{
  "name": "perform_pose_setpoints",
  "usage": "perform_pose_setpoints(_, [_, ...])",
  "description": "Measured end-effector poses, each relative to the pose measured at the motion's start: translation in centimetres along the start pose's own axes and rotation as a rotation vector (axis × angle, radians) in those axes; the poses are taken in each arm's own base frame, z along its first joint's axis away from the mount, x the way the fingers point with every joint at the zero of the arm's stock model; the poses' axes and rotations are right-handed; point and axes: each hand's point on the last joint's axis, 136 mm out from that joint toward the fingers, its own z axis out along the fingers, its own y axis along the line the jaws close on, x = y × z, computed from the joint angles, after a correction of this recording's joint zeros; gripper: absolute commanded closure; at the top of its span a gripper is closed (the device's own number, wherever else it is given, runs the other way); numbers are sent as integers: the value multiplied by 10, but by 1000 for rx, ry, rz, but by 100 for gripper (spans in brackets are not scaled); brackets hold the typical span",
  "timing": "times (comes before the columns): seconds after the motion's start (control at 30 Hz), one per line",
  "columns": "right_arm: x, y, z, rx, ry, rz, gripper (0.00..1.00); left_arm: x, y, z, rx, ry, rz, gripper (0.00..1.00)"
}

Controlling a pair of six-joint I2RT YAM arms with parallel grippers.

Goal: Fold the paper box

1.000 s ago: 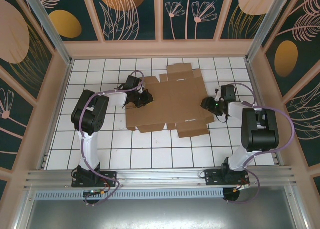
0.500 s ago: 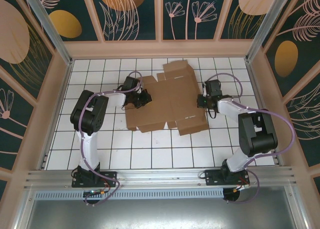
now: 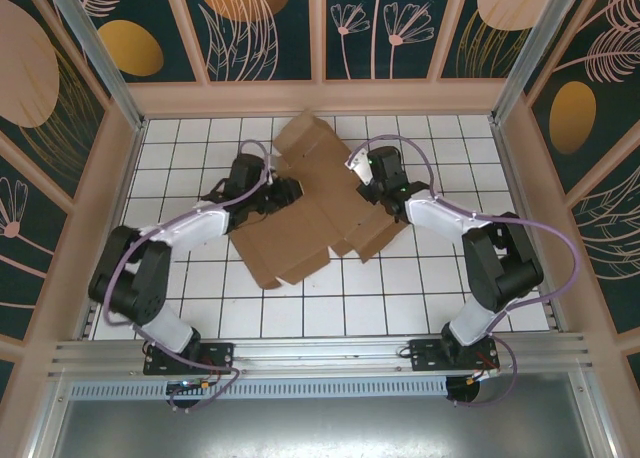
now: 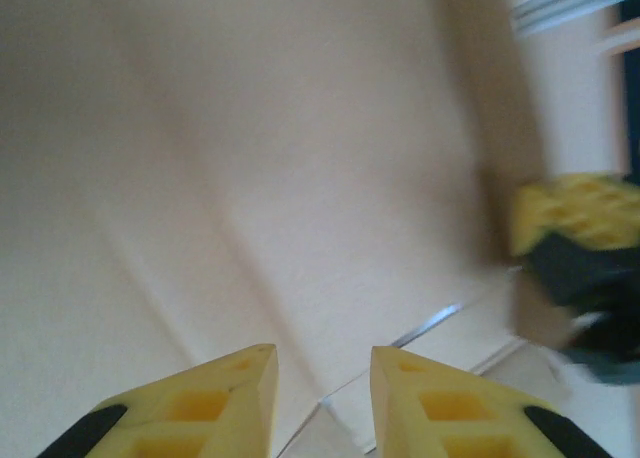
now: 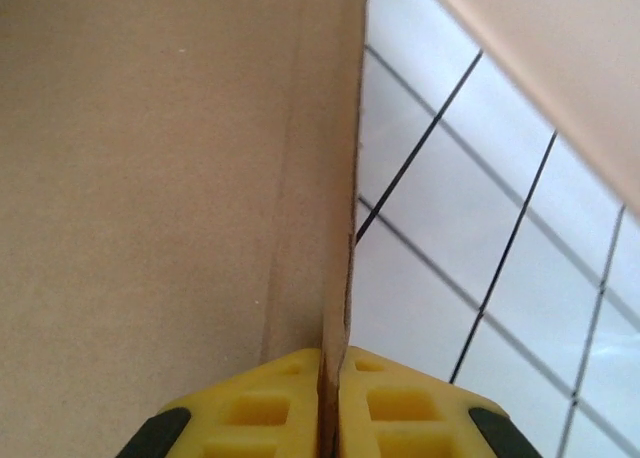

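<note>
plain brown paper box (image 3: 298, 228), edge pinched in right gripper (image 5: 333, 366), left gripper (image 4: 322, 366) parted

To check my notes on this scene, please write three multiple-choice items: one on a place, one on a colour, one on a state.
1. Where does the paper box lie?
A) around the middle of the white tiled table
B) at the near right corner
C) against the left wall

2. What colour are the jaws in the wrist views?
A) red
B) yellow
C) silver

3. How do the jaws of the right gripper stand?
A) wide open over the tiles
B) shut on a cable
C) shut on the paper box's edge

Key:
1 A: the top view shows it mid-table.
2 B: both wrist views show yellow.
3 C: the cardboard edge runs between the closed jaws.
</note>
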Motion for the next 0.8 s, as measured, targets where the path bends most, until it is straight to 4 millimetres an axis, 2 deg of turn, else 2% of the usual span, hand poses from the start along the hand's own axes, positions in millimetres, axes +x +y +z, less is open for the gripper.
perform_pose_setpoints(0.07, [-10, -1, 0, 32, -44, -84, 89, -25, -22, -14, 68, -62, 29, 67])
perform_pose_setpoints(0.17, [-16, 9, -1, 58, -84, -208, 90, -52, -27, -23, 141, -108, 1, 54])
perform_pose_setpoints(0.2, [-17, 13, -1, 62, -93, -238, 90, -57, -24, -23, 151, -112, -15, 53])
perform_pose_setpoints(0.27, [-22, 22, -3, 70, -116, -295, 90, -64, -20, -18, 179, -109, -49, 41])
perform_pose_setpoints(0.37, [-31, 30, -7, 85, -162, -362, 90, -60, -18, -2, 218, -72, -108, 34])
perform_pose_setpoints(0.53, [-45, 34, -18, 122, -226, -427, 89, -64, -17, 22, 251, -23, -189, 33])
perform_pose_setpoints(0.67, [-51, 32, -24, 153, -250, -459, 89, -71, -22, 25, 263, -26, -209, 33])
perform_pose_setpoints(0.8, [-52, 39, -27, 160, -267, -500, 89, -81, -31, 26, 282, -37, -209, 36])
